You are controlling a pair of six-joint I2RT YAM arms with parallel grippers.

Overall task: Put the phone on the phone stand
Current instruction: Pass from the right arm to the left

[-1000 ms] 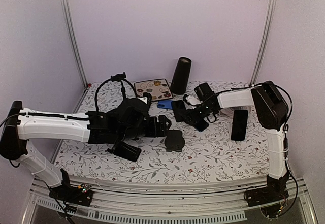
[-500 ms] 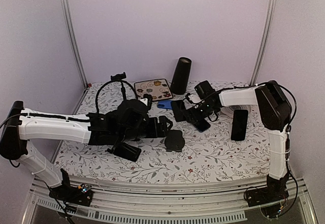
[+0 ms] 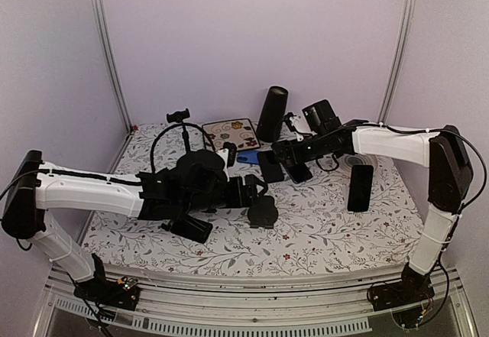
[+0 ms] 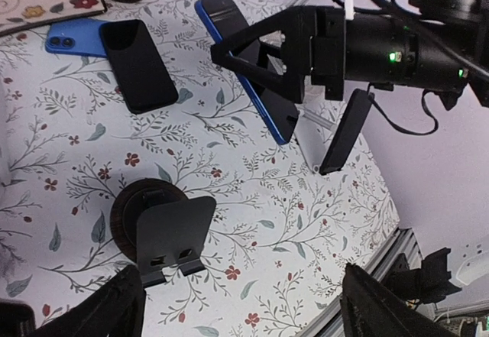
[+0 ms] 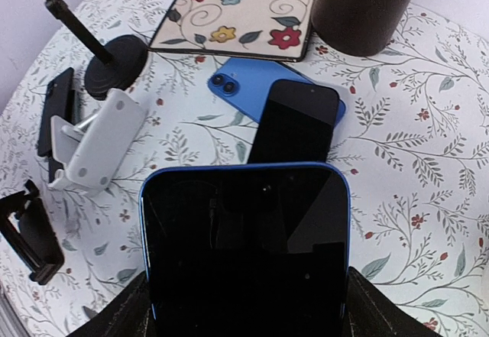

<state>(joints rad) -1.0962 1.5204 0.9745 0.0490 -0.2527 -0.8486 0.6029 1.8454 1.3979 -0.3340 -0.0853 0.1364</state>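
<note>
1. Holding the phone (image 5: 244, 245) by its long edges, the right gripper (image 4: 269, 77) is pinched on it. The dark screen faces the right wrist camera, with the blue frame showing around it.
2. The phone sits tilted in the left wrist view, one end raised and the other angled down toward the bench (image 3: 321, 230). It appears to be clear of the surface, though the view does not rule out contact.
3. The phone stand (image 4: 164, 230), a round black base with a flat back plate, stands upright on the bench. It is on the near side of the held phone and apart from it.
4. The left gripper (image 4: 237, 295) is spread wide and grips nothing. The phone stand lies just ahead of it, offset toward one finger.
5. A black phone (image 4: 137, 62) lies flat, partly across a blue phone (image 4: 72, 39), near the floral mat (image 5: 244, 8) and the dark cylinder (image 3: 272, 113).
6. Another dark phone (image 3: 360, 187) stands propped up on the right part of the bench, well apart from the phone stand.
7. A white folding stand (image 5: 95, 150) and a gooseneck holder (image 5: 114, 54) sit side by side on the bench in the right wrist view.
</note>
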